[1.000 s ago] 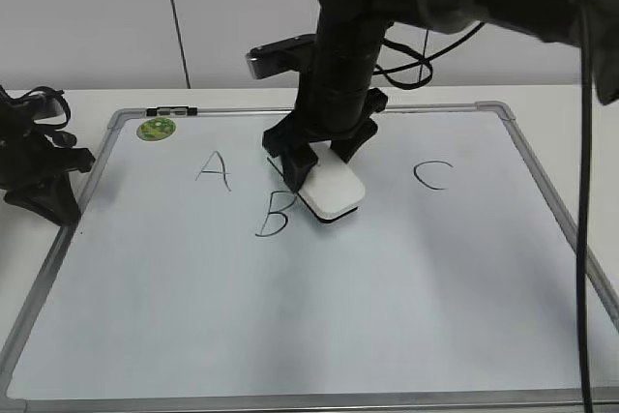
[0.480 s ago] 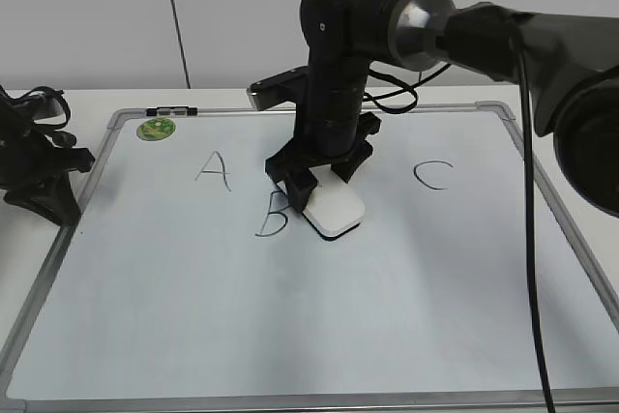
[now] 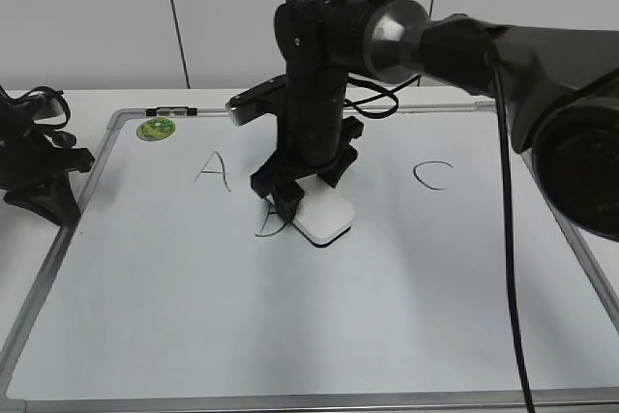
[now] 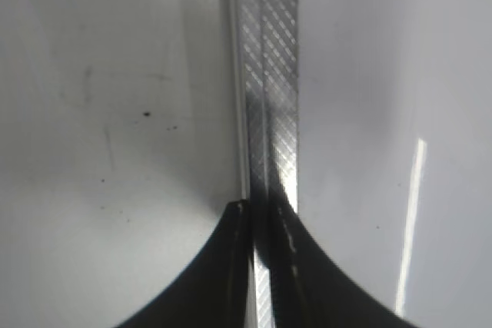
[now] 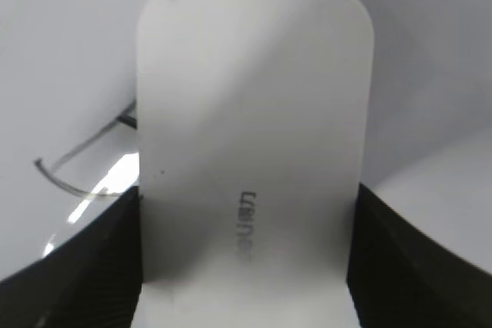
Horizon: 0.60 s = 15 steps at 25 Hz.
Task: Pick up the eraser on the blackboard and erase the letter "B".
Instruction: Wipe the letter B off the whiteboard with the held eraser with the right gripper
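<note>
The right gripper (image 3: 302,189) is closed on the eraser (image 3: 322,217), one finger (image 5: 73,274) against each long side of the white block, as the right wrist view shows. The eraser rests flat on the blackboard (image 3: 290,316), near its centre and toward the far edge. Its left edge meets the letter "B" (image 3: 272,224), of which only the lower loop is visible beside the near finger. The handwritten "A" (image 3: 214,169) lies to the left of the eraser and the handwritten "C" (image 3: 431,175) to the right, both apart from it. A round green magnet (image 3: 156,128) sits at the far left corner. The left gripper (image 3: 39,176) rests at the board's left frame (image 4: 269,74); its fingers stand together, with nothing between them.
</note>
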Available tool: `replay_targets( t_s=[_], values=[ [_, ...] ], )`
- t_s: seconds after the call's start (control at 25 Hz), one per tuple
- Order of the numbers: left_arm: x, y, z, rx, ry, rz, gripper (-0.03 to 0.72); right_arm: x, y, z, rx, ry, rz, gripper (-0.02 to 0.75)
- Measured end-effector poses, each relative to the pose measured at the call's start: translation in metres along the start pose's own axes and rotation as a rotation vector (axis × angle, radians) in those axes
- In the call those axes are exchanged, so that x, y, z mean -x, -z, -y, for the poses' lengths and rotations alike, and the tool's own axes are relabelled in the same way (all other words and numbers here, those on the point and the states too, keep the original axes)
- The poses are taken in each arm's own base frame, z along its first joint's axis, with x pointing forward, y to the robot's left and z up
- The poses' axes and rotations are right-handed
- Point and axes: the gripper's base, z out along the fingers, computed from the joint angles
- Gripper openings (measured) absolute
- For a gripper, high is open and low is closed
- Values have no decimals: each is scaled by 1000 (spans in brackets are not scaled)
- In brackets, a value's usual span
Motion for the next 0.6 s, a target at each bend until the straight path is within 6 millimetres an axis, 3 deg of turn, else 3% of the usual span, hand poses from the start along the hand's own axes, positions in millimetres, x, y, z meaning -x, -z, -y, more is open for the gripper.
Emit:
replay_targets(
  t_s=[0.08, 0.12, 0.28, 0.6],
  values=[
    [0, 0, 0, -2, 1, 0, 32, 1, 0, -8, 0, 22, 0, 526],
    [0, 0, 0, -1, 1, 0, 32, 3, 0, -24, 4, 60, 0, 526],
    [0, 0, 0, -1, 1, 0, 32, 5, 0, -50, 13, 120, 1, 526],
    [0, 0, 0, -2, 1, 0, 32, 6, -1, -53, -6, 139, -2, 526]
  ],
)
